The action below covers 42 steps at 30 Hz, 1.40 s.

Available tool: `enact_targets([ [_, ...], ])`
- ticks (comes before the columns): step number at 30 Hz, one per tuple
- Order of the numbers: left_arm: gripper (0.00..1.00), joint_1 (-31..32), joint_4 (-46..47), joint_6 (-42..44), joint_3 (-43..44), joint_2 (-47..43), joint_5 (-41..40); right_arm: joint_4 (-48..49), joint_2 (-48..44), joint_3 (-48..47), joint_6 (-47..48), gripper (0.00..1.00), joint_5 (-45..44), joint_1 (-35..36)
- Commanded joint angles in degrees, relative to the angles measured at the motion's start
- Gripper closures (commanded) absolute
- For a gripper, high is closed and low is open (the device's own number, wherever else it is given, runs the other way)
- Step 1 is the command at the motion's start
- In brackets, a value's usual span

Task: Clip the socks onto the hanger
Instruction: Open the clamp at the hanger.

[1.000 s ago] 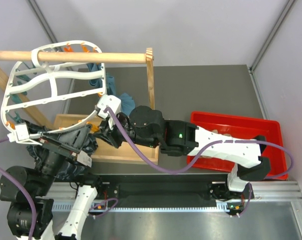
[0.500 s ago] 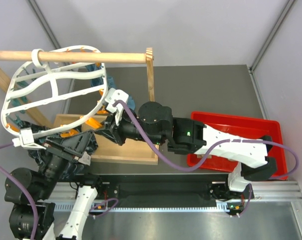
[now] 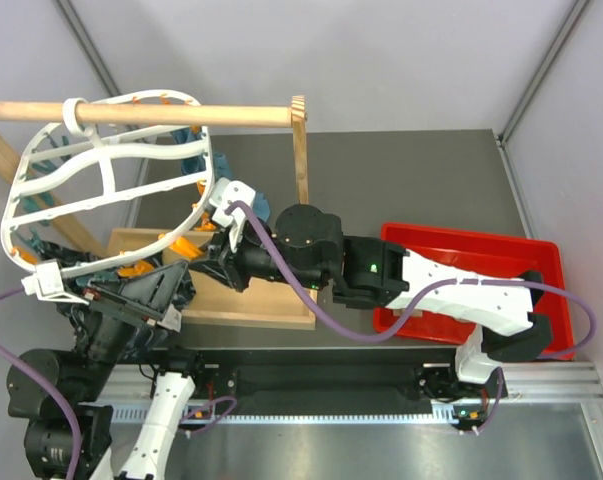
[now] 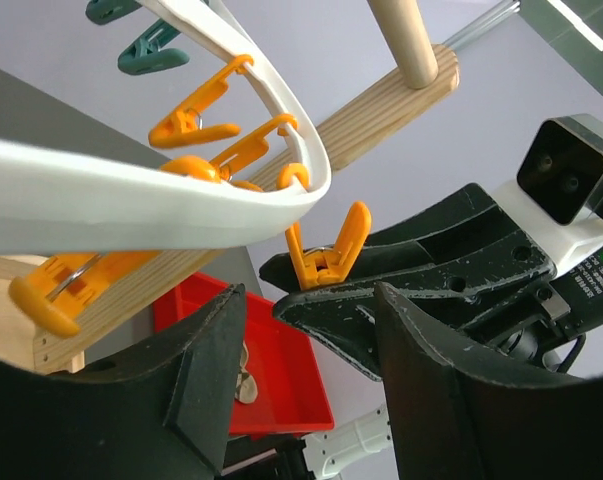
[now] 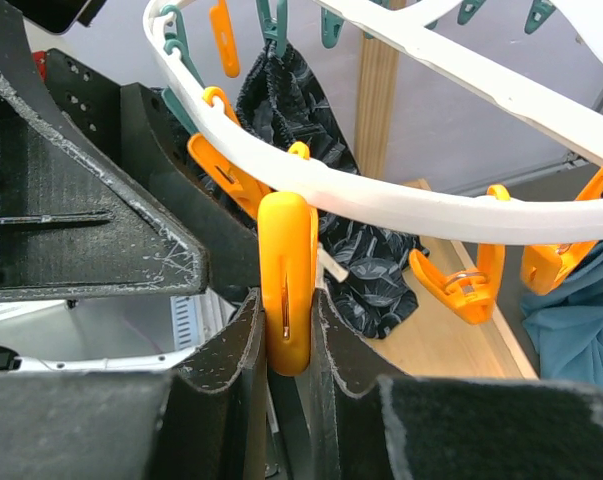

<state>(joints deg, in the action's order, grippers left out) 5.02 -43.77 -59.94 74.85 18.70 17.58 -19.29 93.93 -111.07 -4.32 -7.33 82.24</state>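
A dark grey table (image 3: 411, 180) carries a wooden stand base (image 3: 231, 310) at eight o'clock and a red tray (image 3: 461, 238) at four o'clock, apart.

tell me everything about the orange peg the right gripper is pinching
The orange plastic clothes peg is a smooth two-leaf clip with a wire spring at its middle. It hangs by a small hook from the rim of the white plastic oval hanger, among like pegs. The right gripper's black fingers are shut on one end; the other end spreads in an empty V.
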Motion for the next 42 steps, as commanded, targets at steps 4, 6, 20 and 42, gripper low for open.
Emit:
enact_targets([
  [4,0.38,-0.5,6.5,0.1,-0.8,1.3,-0.6,3.5,-1.4,0.1,-1.8,1.00,2.9,-0.6],
  [6,0.37,-0.8,7.8,0.6,-0.5,1.5,-1.3,3.6,-1.4,0.3,-1.9,1.00,3.0,-0.6],
  [20,0.40,-2.2,11.5,0.3,-1.2,4.0,-0.4,2.8,0.1,-1.5,-2.2,1.00,3.8,-0.6],
  [42,0.65,-3.7,10.3,2.0,-2.7,5.6,0.2,1.7,3.6,-2.9,-0.3,1.00,0.3,-0.2],
])
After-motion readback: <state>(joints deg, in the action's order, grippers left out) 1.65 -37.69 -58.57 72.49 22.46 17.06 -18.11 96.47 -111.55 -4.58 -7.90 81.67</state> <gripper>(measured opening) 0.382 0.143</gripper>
